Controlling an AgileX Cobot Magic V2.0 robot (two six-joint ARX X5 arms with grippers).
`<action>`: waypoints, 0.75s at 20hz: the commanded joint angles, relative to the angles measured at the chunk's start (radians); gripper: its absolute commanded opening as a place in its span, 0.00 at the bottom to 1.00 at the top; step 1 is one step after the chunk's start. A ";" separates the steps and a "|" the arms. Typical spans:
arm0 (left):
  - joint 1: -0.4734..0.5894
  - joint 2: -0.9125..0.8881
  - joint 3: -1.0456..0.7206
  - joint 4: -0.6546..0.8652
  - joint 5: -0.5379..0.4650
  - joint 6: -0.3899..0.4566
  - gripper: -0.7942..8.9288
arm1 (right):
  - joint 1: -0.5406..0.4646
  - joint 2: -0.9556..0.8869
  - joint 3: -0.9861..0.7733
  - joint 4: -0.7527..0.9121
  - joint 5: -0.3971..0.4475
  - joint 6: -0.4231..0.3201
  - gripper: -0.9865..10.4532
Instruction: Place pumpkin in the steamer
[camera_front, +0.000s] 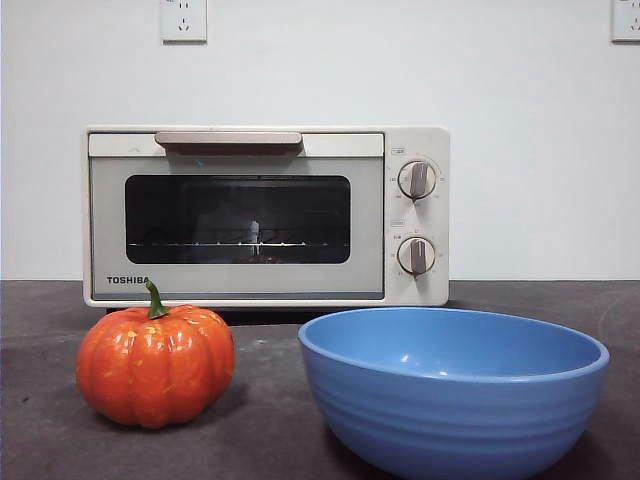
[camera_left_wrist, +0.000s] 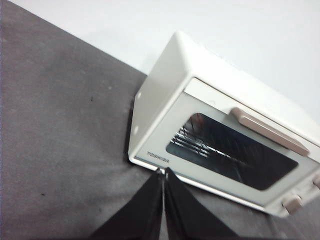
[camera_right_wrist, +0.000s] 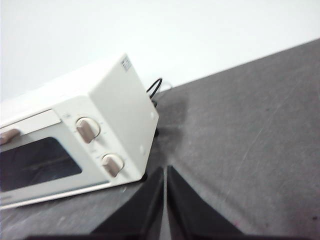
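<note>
The orange pumpkin (camera_front: 156, 366) with a green stem sits on the dark table at the front left. The cream TOSHIBA steamer (camera_front: 266, 215) stands behind it with its door shut; it also shows in the left wrist view (camera_left_wrist: 220, 150) and the right wrist view (camera_right_wrist: 75, 145). My left gripper (camera_left_wrist: 162, 175) is shut and empty, hovering in front of the steamer's left corner. My right gripper (camera_right_wrist: 165, 172) is shut and empty, near the steamer's right corner. Neither gripper shows in the front view. The pumpkin is out of both wrist views.
A blue ridged bowl (camera_front: 453, 388) stands at the front right, beside the pumpkin. The steamer's bar handle (camera_front: 228, 140) runs along the top of its door, two knobs (camera_front: 417, 180) at its right. A black cable (camera_right_wrist: 154, 87) runs behind it. A white wall stands behind.
</note>
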 joint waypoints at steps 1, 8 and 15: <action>0.002 0.061 0.112 -0.042 0.052 0.094 0.10 | 0.000 0.061 0.086 -0.034 -0.055 -0.030 0.09; 0.002 0.246 0.338 -0.215 0.197 0.253 0.10 | 0.000 0.260 0.299 -0.206 -0.184 -0.170 0.09; -0.003 0.394 0.515 -0.410 0.320 0.403 0.10 | 0.009 0.446 0.502 -0.430 -0.288 -0.356 0.09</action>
